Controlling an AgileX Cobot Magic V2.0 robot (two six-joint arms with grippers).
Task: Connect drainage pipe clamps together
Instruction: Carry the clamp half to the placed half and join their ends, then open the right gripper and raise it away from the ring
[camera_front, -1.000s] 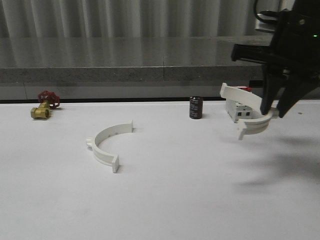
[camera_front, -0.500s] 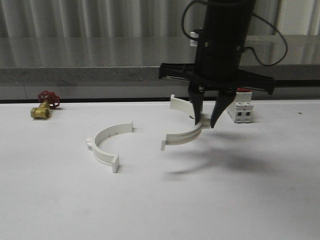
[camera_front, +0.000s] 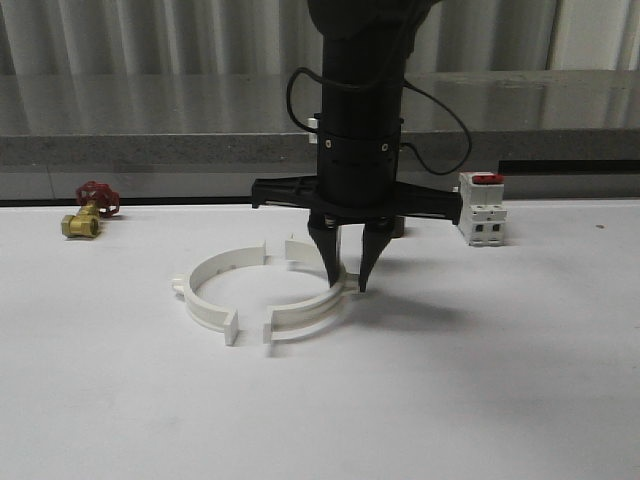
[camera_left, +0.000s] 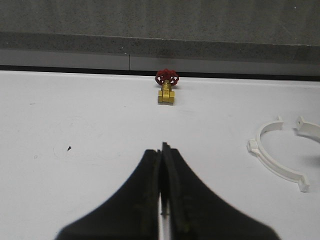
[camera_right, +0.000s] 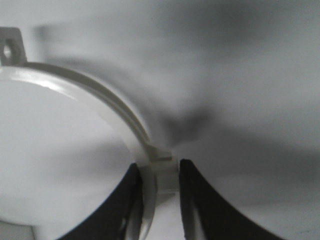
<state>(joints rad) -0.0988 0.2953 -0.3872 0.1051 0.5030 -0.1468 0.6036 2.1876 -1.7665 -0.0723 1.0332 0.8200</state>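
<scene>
Two white drainage pipe clamps face each other at mid table. One half-ring (camera_front: 203, 291) lies flat on the left, also in the left wrist view (camera_left: 273, 161). My right gripper (camera_front: 347, 288) is shut on the other half-ring (camera_front: 305, 320), its fingers either side of the side lug (camera_right: 162, 170). This half hangs low with its open side toward the lying one, and small gaps separate the end tabs. I cannot tell whether it touches the table. My left gripper (camera_left: 162, 148) hangs shut and empty over bare table, well short of the clamps.
A brass valve with a red handwheel (camera_front: 88, 211) sits at the far left, seen too in the left wrist view (camera_left: 166, 88). A white boxy switch with a red top (camera_front: 480, 208) stands at the back right. A grey ledge (camera_front: 150, 150) runs behind the table.
My right arm has carried its half-ring from the far right, past the switch, leftward and down to face the lying half-ring. The lying half-ring has not moved.
</scene>
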